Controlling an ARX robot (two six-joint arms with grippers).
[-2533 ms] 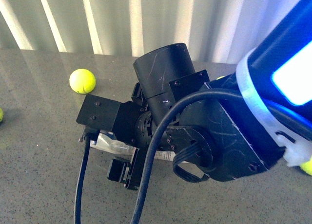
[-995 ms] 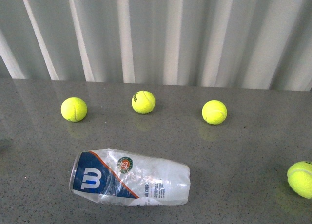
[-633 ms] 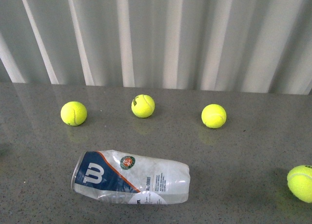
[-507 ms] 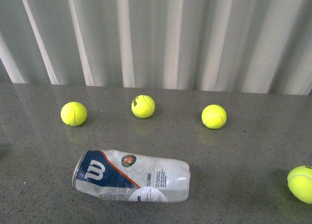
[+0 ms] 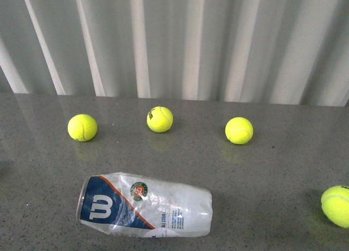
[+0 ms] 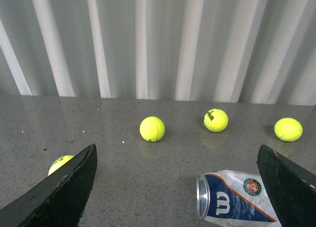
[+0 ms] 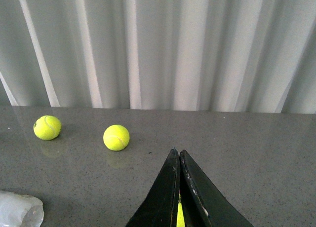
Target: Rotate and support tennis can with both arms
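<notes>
The tennis can lies on its side on the grey table, crumpled, its blue Wilson end and metal rim pointing left. Neither arm shows in the front view. In the left wrist view my left gripper is open wide, and the can lies low between the fingers, close to the right finger and touching nothing. In the right wrist view my right gripper is shut with nothing held, away from the can's clear end at the picture's lower left.
Three tennis balls stand in a row behind the can; another ball sits at the right edge. A ball lies by the left finger. White corrugated wall closes the table's far side.
The black arm that covered the can 2.5 s ago has left the front view. Since then the can has rolled slightly, its emblem shifting, and moved a little nearer the front.
</notes>
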